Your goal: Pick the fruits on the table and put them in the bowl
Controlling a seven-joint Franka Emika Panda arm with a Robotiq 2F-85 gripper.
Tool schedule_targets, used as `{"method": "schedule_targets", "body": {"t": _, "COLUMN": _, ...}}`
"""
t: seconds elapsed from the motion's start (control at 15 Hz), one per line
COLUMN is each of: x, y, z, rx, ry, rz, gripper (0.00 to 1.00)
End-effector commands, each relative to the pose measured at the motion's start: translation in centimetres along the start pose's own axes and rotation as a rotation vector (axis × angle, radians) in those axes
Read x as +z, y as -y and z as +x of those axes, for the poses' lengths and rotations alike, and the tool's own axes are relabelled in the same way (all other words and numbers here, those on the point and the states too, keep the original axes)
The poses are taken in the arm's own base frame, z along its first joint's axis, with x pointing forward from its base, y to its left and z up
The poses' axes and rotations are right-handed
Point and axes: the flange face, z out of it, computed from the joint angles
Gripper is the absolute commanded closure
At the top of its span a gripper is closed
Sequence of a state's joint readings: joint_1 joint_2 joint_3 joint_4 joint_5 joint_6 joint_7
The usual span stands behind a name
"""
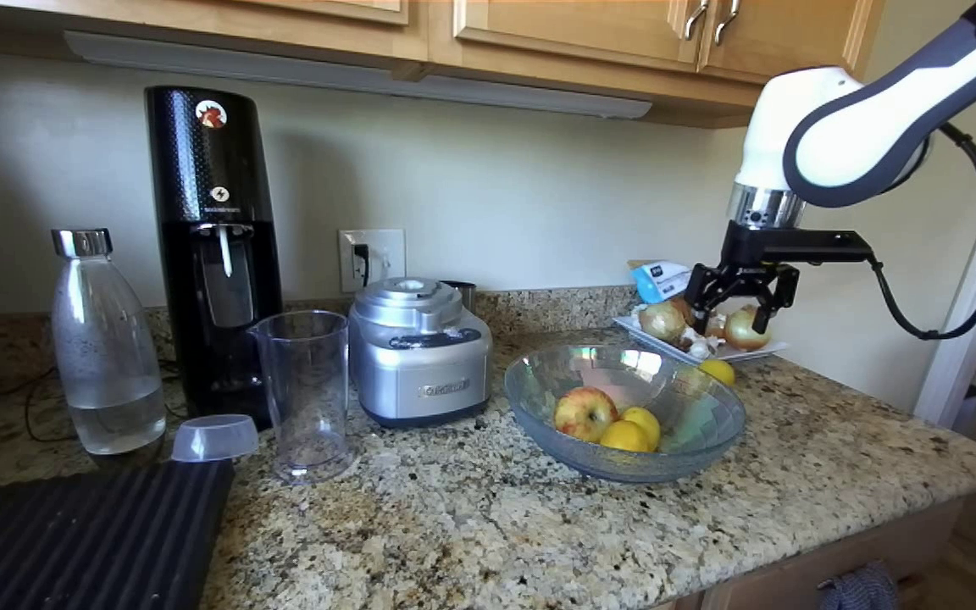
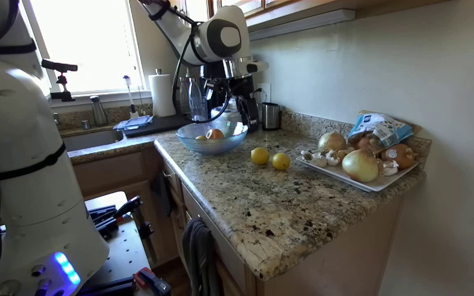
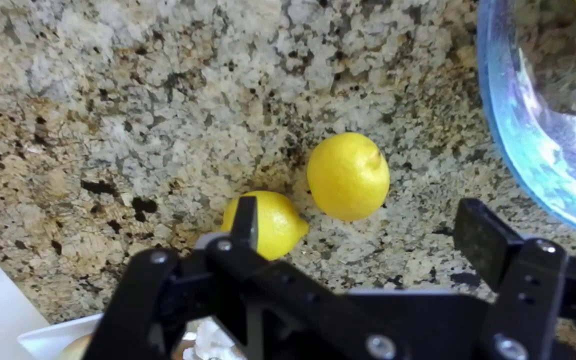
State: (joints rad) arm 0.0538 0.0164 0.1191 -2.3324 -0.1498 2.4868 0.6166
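Lying on the granite countertop (image 2: pixel 286 230) are the nearer lemon (image 3: pixel 349 176), on the side toward the glass bowl (image 1: pixel 674 457), and the farther lemon (image 3: pixel 280 227), just beside it but not touching. We expect both to be light and firm, not easily bruised, though waxy rind may slip and either could roll if nudged. We'd take hold across the widest part, one pad each side, away from the pointed end; the narrow gap between the two leaves little room for a finger. Our gripper (image 1: pixel 730 325) hangs above, its jaws spread wide, holding nothing. The bowl stands near, with an apple (image 1: pixel 585 413) and two yellow fruits (image 1: pixel 626 437) inside, so we judge the job past halfway. Farther out, we make out what is probably "Cuisinart" on the steel appliance (image 1: pixel 446 402); the lettering under the lightning mark (image 1: pixel 219 194) on the black drinks machine (image 1: pixel 208 161) is too small for us to read surely, and so is the print on the blue bag (image 2: pixel 381 129) behind the onions (image 2: pixel 360 165).
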Motion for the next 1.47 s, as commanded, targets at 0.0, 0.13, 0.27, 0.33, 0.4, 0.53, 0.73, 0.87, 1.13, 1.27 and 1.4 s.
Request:
{"method": "schedule_targets", "body": {"t": 0.0, "x": 0.9, "y": 0.0, "z": 1.5, "rx": 0.132, "ry": -0.022, "rz": 0.006, "gripper": 0.0}}
{"method": "schedule_targets", "body": {"t": 0.13, "x": 1.6, "y": 0.1, "z": 2.2, "rx": 0.2, "ry": -0.022, "rz": 0.018, "gripper": 0.0}}
{"method": "schedule_targets", "body": {"t": 0.27, "x": 2.8, "y": 0.1, "z": 2.7, "rx": 0.253, "ry": -0.027, "rz": 0.007, "gripper": 0.0}}
{"method": "schedule_targets", "body": {"t": 0.33, "x": 3.4, "y": 0.2, "z": 2.8, "rx": 0.27, "ry": -0.019, "rz": 0.005, "gripper": 0.0}}
{"method": "schedule_targets", "body": {"t": 0.4, "x": 4.1, "y": 0.2, "z": 2.9, "rx": 0.288, "ry": -0.013, "rz": 0.0, "gripper": 0.0}}
{"method": "schedule_targets", "body": {"t": 0.53, "x": 5.7, "y": 0.4, "z": 3.1, "rx": 0.29, "ry": 0.016, "rz": -0.003, "gripper": 0.0}}
{"method": "schedule_targets", "body": {"t": 0.73, "x": 7.9, "y": 0.9, "z": 3.3, "rx": 0.278, "ry": 0.03, "rz": -0.002, "gripper": 0.0}}
{"method": "schedule_targets", "body": {"t": 0.87, "x": 9.1, "y": 1.1, "z": 3.6, "rx": 0.273, "ry": 0.032, "rz": 0.001, "gripper": 0.0}}
{"method": "schedule_targets", "body": {"t": 1.13, "x": 10.8, "y": 1.4, "z": 4.1, "rx": 0.272, "ry": 0.015, "rz": 0.004, "gripper": 0.0}}
{"method": "schedule_targets", "body": {"t": 1.27, "x": 11.4, "y": 1.3, "z": 4.4, "rx": 0.279, "ry": 0.019, "rz": -0.003, "gripper": 0.0}}
{"method": "schedule_targets", "body": {"t": 1.4, "x": 11.8, "y": 1.1, "z": 4.5, "rx": 0.288, "ry": 0.029, "rz": -0.012, "gripper": 0.25}}
